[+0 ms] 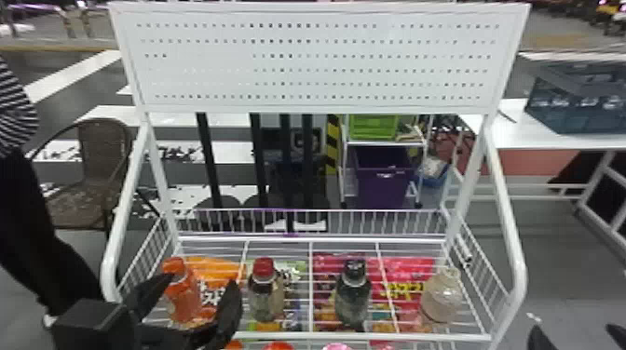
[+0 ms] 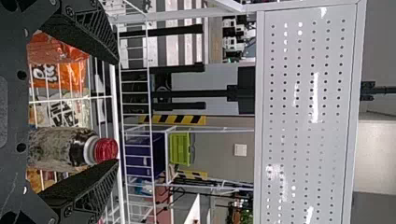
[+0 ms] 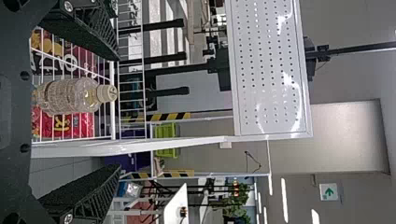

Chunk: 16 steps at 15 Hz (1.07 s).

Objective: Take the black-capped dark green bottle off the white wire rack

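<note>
The black-capped dark green bottle (image 1: pixel 353 294) stands upright on the white wire rack (image 1: pixel 363 336), between the red-capped bottle (image 1: pixel 264 289) and a pale clear bottle (image 1: pixel 441 296). My left gripper (image 1: pixel 200 291) is open at the rack's left front, its fingers before the orange bottle (image 1: pixel 182 293). In the left wrist view my left gripper (image 2: pixel 116 112) stands apart, the red-capped bottle (image 2: pixel 70 148) showing near its lower finger. At the bottom right corner, beyond the rack, is my right gripper (image 1: pixel 577 336), open; in the right wrist view the right gripper (image 3: pixel 119 112) has the pale bottle (image 3: pixel 74 95) showing between its separated fingers.
Snack bags (image 1: pixel 405 279) lie beneath the rack's wires. A perforated white panel (image 1: pixel 316 60) rises at the back, and slanted white side posts (image 1: pixel 505 223) flank the bottles. Behind stand a purple bin (image 1: pixel 384 181), a chair (image 1: pixel 100 158) and a table (image 1: pixel 512 135).
</note>
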Each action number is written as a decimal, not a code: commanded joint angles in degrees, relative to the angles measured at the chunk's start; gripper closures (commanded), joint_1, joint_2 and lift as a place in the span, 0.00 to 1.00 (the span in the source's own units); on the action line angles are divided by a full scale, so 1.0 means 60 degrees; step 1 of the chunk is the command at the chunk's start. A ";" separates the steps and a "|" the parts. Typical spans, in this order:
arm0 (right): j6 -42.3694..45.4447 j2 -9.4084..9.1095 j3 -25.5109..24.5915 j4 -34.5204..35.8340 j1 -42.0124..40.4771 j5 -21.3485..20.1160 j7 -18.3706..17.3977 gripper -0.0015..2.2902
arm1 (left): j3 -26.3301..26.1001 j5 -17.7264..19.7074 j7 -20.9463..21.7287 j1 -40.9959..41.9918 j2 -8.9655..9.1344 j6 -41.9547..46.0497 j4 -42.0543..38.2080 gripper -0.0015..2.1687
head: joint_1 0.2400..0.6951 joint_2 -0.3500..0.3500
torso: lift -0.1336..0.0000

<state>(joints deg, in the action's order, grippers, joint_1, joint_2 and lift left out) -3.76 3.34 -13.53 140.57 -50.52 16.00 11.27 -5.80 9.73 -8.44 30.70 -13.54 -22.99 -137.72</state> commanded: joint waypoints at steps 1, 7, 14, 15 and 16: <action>0.0018 0.0000 -0.0001 0.0009 -0.0017 -0.0001 0.0011 0.04 | 0.0000 -0.0011 0.0000 0.0010 0.0000 0.0029 -0.0001 0.07 | 0.57 0.50 | 1.00; 0.0018 0.0000 -0.0001 0.0023 -0.0017 0.0028 0.0026 0.04 | 0.0000 -0.0011 0.0000 0.0039 0.0000 0.0000 -0.0088 0.07 | 0.57 0.50 | 1.00; 0.0223 0.0117 0.0526 -0.1442 0.0803 -0.0162 0.0055 0.04 | 0.0000 0.0004 0.0000 0.0083 0.0000 0.0000 -0.0206 0.07 | 0.57 0.50 | 1.00; 0.0662 0.0132 0.0892 -0.2115 0.1081 -0.0441 0.0055 0.04 | 0.0015 0.0004 0.0000 0.0098 0.0000 -0.0029 -0.0235 0.07 | 0.57 0.50 | 1.00; 0.1190 0.0132 0.1229 -0.2760 0.1330 -0.0778 0.0041 0.04 | 0.0015 0.0004 0.0000 0.0098 -0.0015 -0.0029 -0.0250 0.07 | 0.57 0.50 | 1.00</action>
<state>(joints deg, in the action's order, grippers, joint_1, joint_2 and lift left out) -0.23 4.08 -8.83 129.09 -44.58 13.67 11.59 -5.75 9.73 -8.44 31.25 -13.55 -23.07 -139.07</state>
